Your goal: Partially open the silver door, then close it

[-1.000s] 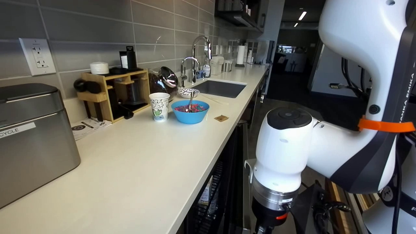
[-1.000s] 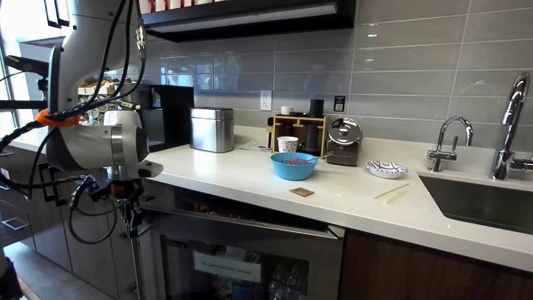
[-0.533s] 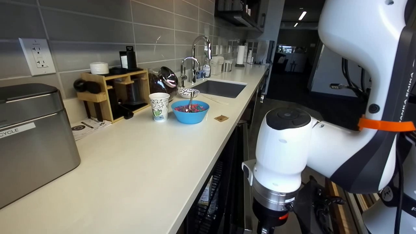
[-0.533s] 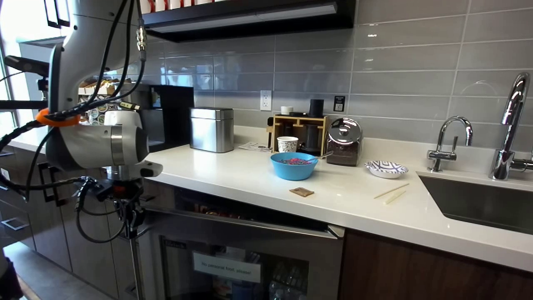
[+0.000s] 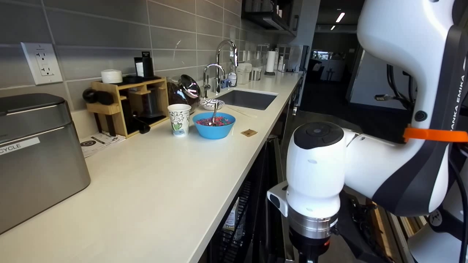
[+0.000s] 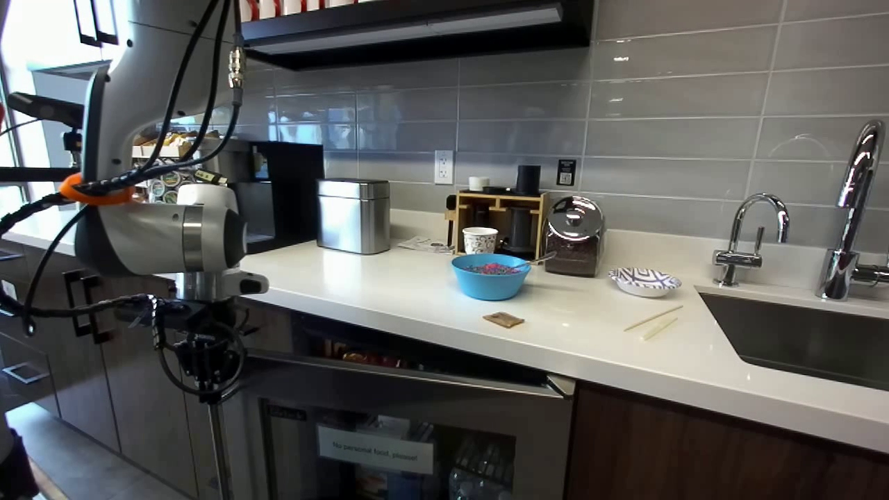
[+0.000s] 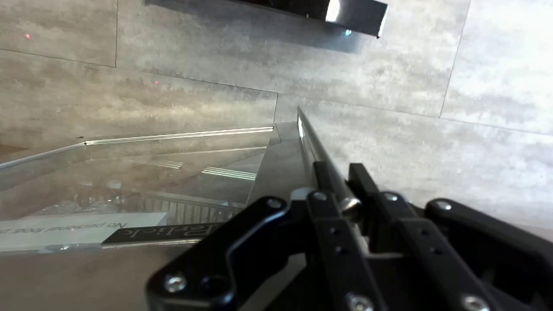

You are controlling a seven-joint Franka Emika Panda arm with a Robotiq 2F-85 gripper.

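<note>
The silver door [image 6: 545, 451] is a steel-framed front with a glass window, under the counter. It stands partly open, with a dark gap under the counter edge. In an exterior view its edge [image 5: 286, 233] stands out from the counter. Its long bar handle [image 6: 219, 448] runs vertically; in the wrist view the bar [image 7: 314, 140] passes between my fingers. My gripper [image 7: 339, 175] is shut on the bar near its upper end, one finger [image 7: 323, 172] on the door side and one outside. In an exterior view my gripper [image 6: 208, 394] is at the handle's top; elsewhere its tips are cut off.
The white counter [image 6: 389, 305] overhangs the door. On it are a blue bowl [image 6: 489, 283], a paper cup [image 6: 480, 241], a steel bin [image 6: 353, 217] and a flat packet [image 6: 503, 319]. Dark cabinet fronts [image 6: 149, 389] stand left of the door. A black object [image 7: 354, 17] is on the floor.
The door has swung slightly further open, away from the counter, and the gap above it is wider. My gripper has moved outward with the handle and the wrist has turned a little.
</note>
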